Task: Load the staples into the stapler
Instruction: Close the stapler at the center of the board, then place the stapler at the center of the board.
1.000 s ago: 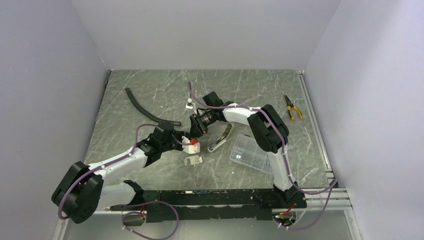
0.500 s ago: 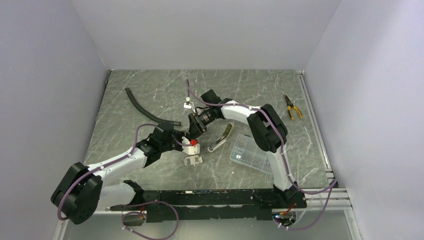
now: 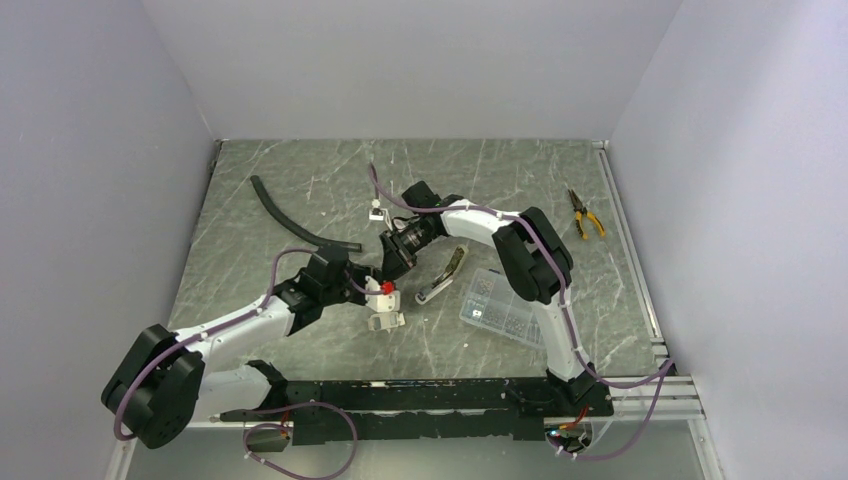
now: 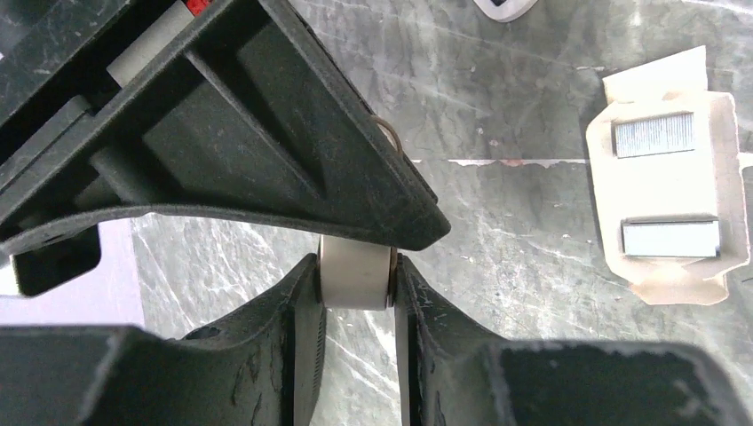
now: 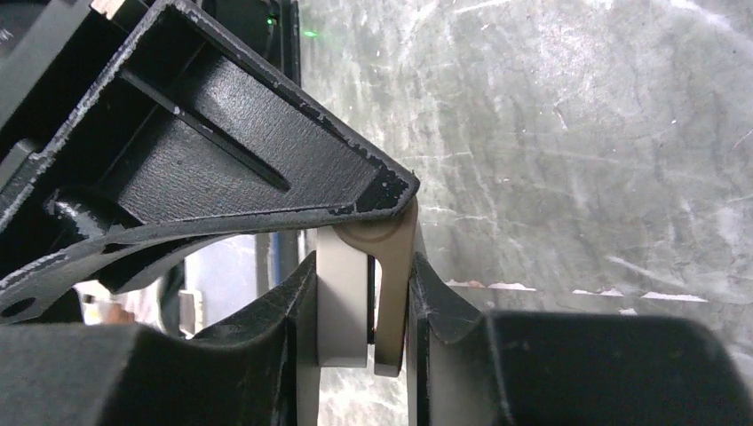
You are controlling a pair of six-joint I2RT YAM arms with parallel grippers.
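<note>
The stapler lies splayed open on the table, olive arm at the far end and silver channel nearer, with no gripper touching it. Left of it, both grippers meet on one small white block. My left gripper is shut on that block. My right gripper is shut on the block together with an olive-tan arm pressed against it. Two strips of staples lie in an opened white card tray just in front of the left gripper.
A clear compartment box sits right of the stapler, near the right arm's elbow. Yellow-handled pliers lie at the far right. A curved black hose lies at the back left. Walls close in on three sides.
My right gripper closed on the white block. Both grippers and the block shifted slightly toward the near left. The stapler and the staple tray stayed put.
</note>
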